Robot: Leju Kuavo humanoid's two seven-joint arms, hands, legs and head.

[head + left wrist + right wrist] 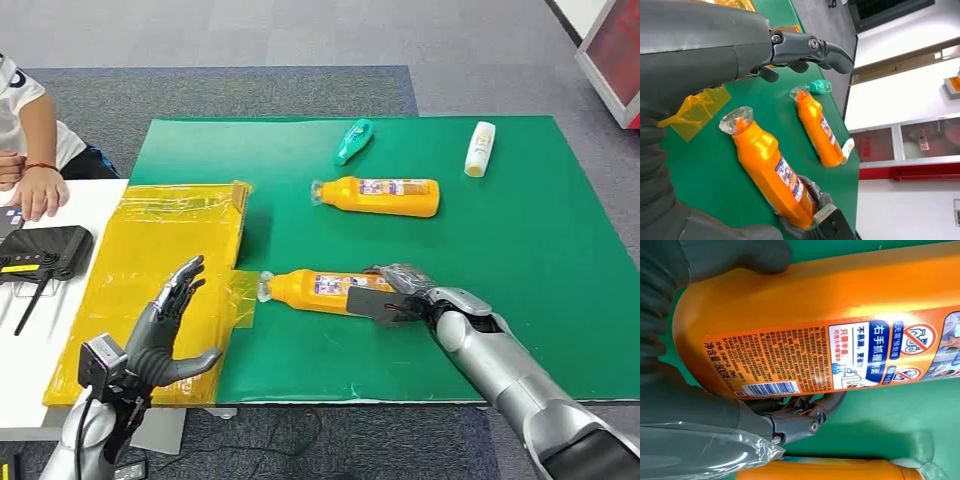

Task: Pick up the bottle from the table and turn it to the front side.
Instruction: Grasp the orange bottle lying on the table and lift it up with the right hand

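An orange bottle [321, 289] with a clear cap lies on its side on the green mat [528, 250], cap toward the yellow sheet. My right hand [392, 295] grips its base end, fingers and thumb wrapped around the body. In the right wrist view the bottle [836, 325] shows its back label with barcode and small print, thumb above and fingers [806, 415] below. In the left wrist view the same bottle [768, 165] lies held at its base. My left hand [170, 335] hovers open above the yellow sheet, fingers spread, holding nothing.
A second orange bottle [381, 196] lies farther back on the mat, with a teal bottle [353, 140] and a white bottle [480, 148] beyond it. A yellow plastic sheet [166, 250] covers the mat's left side. A person's hand [38, 190] and a black device [41, 252] rest on the white table.
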